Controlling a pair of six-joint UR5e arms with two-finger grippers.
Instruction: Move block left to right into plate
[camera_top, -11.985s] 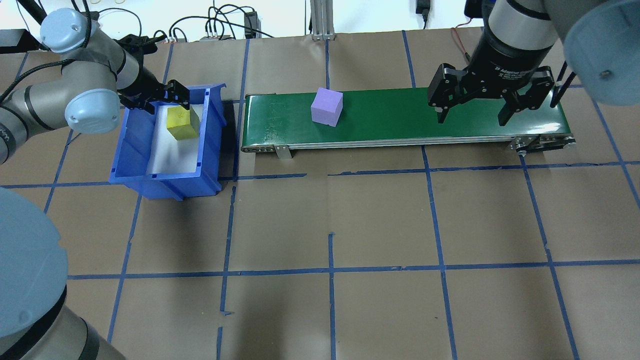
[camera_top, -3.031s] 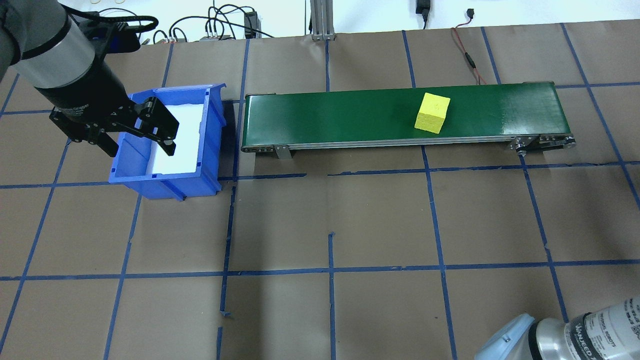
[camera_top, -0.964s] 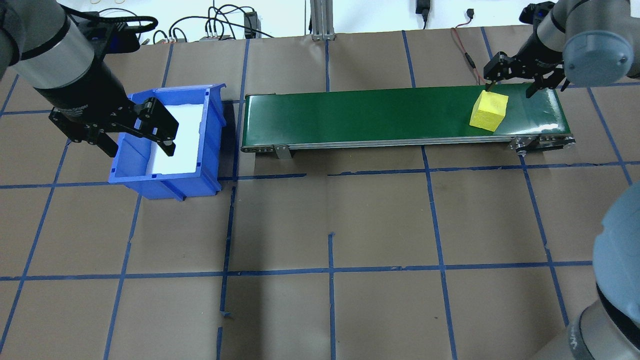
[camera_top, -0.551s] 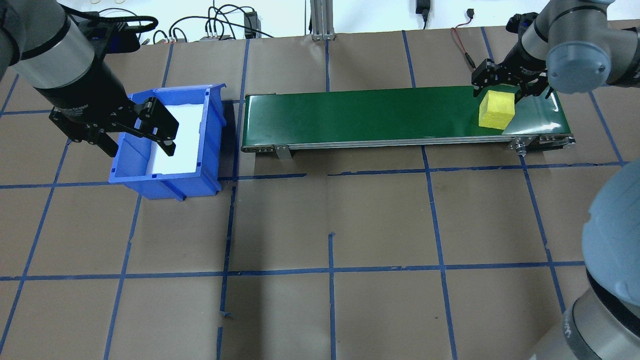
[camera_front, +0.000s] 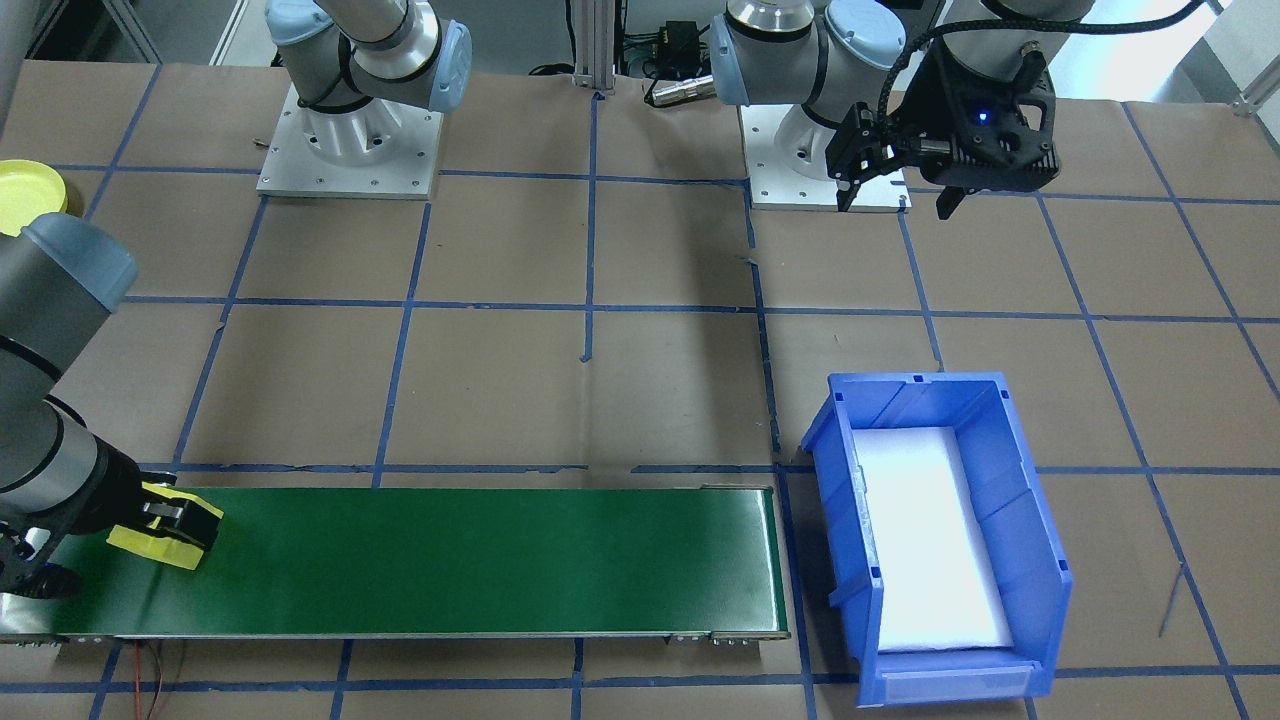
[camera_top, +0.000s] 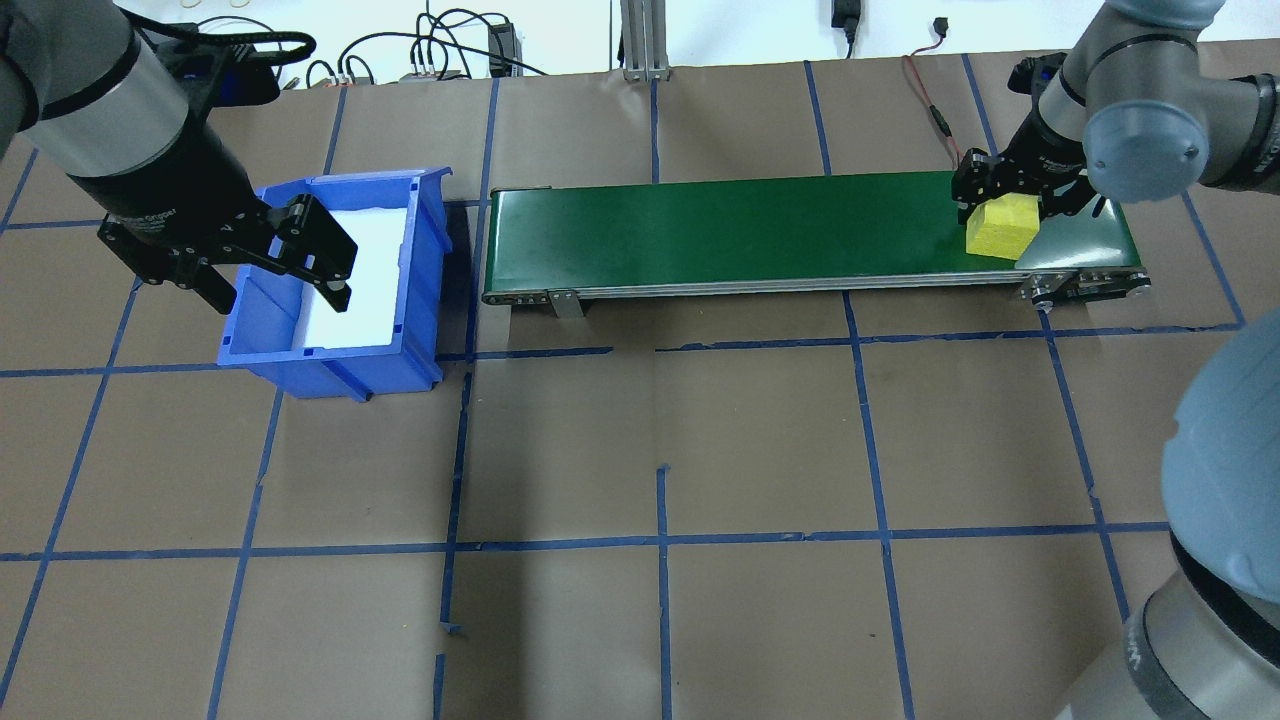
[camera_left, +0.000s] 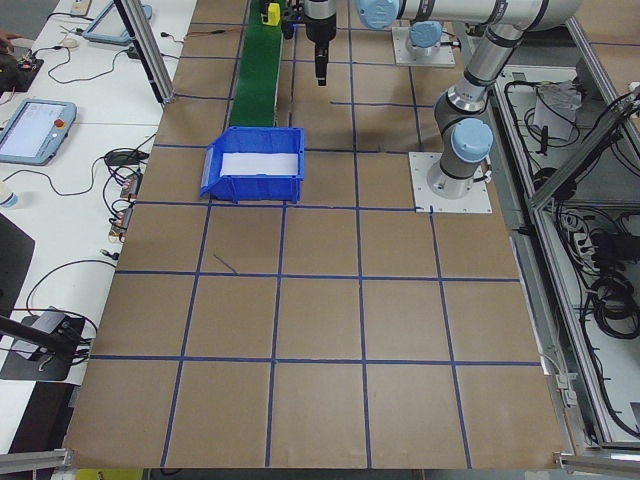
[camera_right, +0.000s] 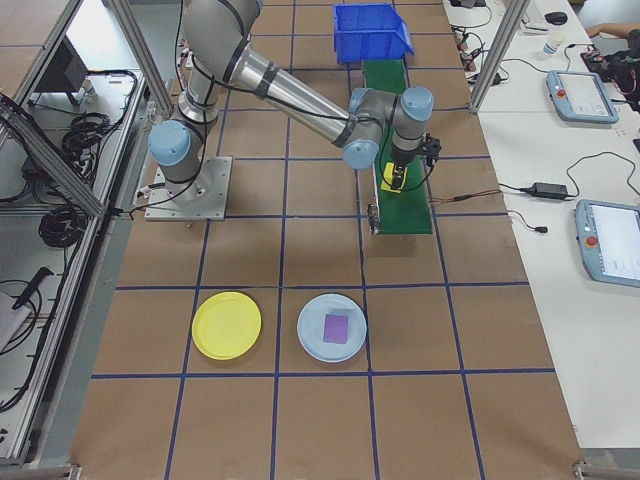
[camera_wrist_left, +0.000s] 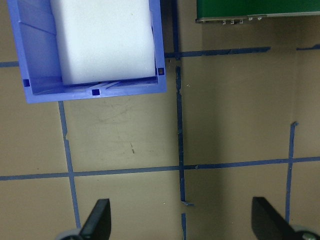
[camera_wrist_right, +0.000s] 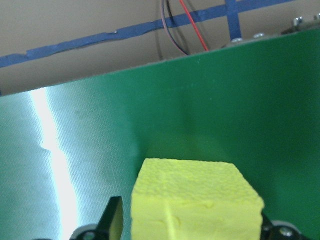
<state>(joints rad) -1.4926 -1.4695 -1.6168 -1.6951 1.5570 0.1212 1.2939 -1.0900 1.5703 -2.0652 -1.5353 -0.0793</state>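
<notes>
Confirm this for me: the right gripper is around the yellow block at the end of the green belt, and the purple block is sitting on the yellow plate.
Not quite. The purple block lies on the light blue plate, not the yellow plate, which is bare beside it, as the exterior right view shows. The rest holds: the right gripper has its fingers on either side of the yellow block at the end of the green belt.

Yellow foam block (camera_top: 1003, 226) upright on green belt's right end; round yellow plate (camera_right: 227, 325) flat on bench, well apart.
</notes>
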